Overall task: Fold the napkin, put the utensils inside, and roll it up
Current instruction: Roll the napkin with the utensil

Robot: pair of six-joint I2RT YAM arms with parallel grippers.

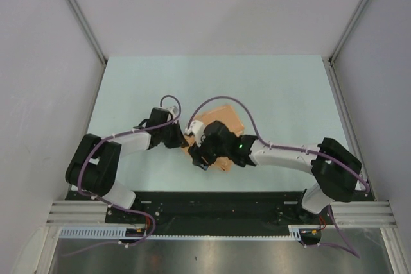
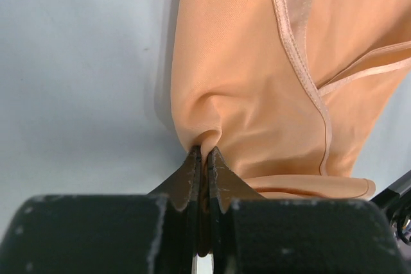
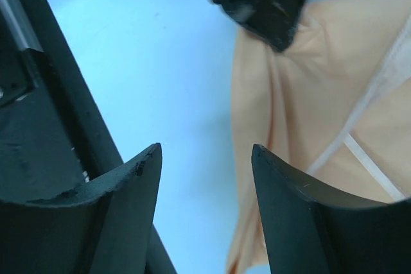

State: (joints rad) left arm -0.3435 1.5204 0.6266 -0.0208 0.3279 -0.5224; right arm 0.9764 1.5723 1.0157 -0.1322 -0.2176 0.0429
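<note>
**NAPKIN POSITION AND GRIPPER STATE**

**1. Table.** The table [image 1: 270, 91] is a pale blue-green surface enclosed on 3 sides by light wall panels [image 1: 38, 62]. A black rail [image 1: 212, 200] runs along the near edge and carries the 2 arm bases.

**2. Arms.** The left arm [image 1: 128, 142] reaches in from the left and the right arm [image 1: 282, 153] from the right. Both arm ends meet near the centre of the table, directly above the napkin.

**3. Napkin.** The napkin [image 1: 226, 119], a peach-orange cloth, lies on the table at its centre. In the top view the 2 arm ends cover most of it. 1 portion shows on the far side of the right arm end, and a small corner shows on the near side. In the left wrist view the napkin [image 2: 257, 94] lies in overlapping layers, with a stitched hem [image 2: 302, 68] crossing the upper layer. Bare table lies to its left.

**4. Left gripper.** The fingers of the left gripper [image 2: 204, 151] are pressed together and pinch a small raised fold at the edge of the napkin. The cloth puckers at the tips and spreads away beyond them and to the right.

**5. Right gripper.** The 2 fingers of the right gripper [image 3: 205, 153] stand spread, with nothing between them. The gap sits over bare table and an edge of the napkin. The rest of the napkin [image 3: 308, 113] lies to the right of the right-hand finger [image 3: 282, 210] and beyond its tip. Contact between that finger and the cloth cannot be determined.
</note>
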